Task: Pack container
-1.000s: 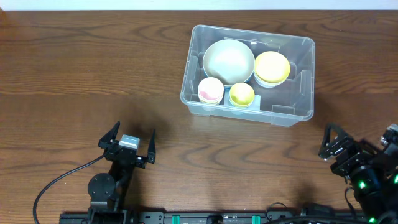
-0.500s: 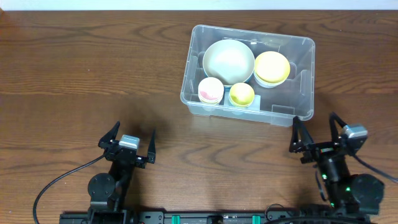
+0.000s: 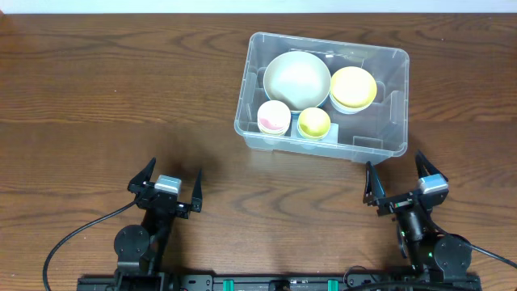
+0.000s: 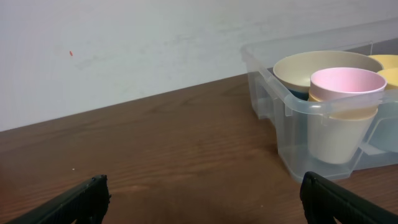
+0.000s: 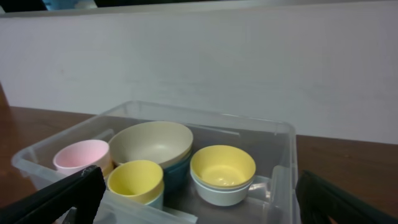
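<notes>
The container [image 3: 402, 105], a large clear plastic bin, stands at the back right of the wooden table. Inside it are a big cream bowl [image 3: 297, 78], a yellow bowl [image 3: 353, 87], a pink cup [image 3: 274, 118] and a yellow cup [image 3: 313, 124]. My left gripper [image 3: 172, 171] is open and empty near the front edge, well left of the bin. My right gripper [image 3: 395, 166] is open and empty just in front of the bin's near right corner. The right wrist view looks into the container [image 5: 205, 115] between the fingers [image 5: 68, 193]. In the left wrist view the container [image 4: 280, 106] is at the right, with the pink cup [image 4: 345, 84] nearest.
Bare wooden table [image 3: 121, 81] stretches left of the bin and between the two arms. A pale wall [image 4: 155, 43] rises behind the table's far edge. A black cable [image 3: 73, 238] loops off the left arm's gripper.
The right arm has swung in from the front right corner toward the left and now faces the bin. The left arm and the bin's contents have not moved.
</notes>
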You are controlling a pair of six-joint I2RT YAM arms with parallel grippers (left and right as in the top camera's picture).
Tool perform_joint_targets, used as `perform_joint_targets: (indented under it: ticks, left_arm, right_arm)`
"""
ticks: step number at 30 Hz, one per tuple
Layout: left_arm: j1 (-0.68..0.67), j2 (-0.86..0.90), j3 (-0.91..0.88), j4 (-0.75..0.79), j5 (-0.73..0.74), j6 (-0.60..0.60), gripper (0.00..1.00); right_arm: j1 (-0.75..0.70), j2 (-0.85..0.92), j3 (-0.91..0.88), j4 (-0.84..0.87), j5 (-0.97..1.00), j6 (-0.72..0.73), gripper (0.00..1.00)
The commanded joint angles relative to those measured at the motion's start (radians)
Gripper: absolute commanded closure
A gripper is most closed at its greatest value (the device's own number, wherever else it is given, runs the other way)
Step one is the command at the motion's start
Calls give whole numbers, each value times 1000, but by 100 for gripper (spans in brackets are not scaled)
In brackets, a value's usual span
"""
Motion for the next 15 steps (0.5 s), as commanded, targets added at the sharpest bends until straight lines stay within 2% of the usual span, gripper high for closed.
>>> perform_joint_targets:
  ticks: [1,7,15]
  left_arm:
    - [5,-6,-19,-32,6,10,2]
    - [5,-6,-19,-32,6,10,2]
    - [5,-6,-19,-32,6,10,2]
  right_arm:
    - [10,-9,-39,29,34,-47,1]
    - [5,-10,-103,72,61,-49,1]
    - [3,-10,-101,-64,68,-92,1]
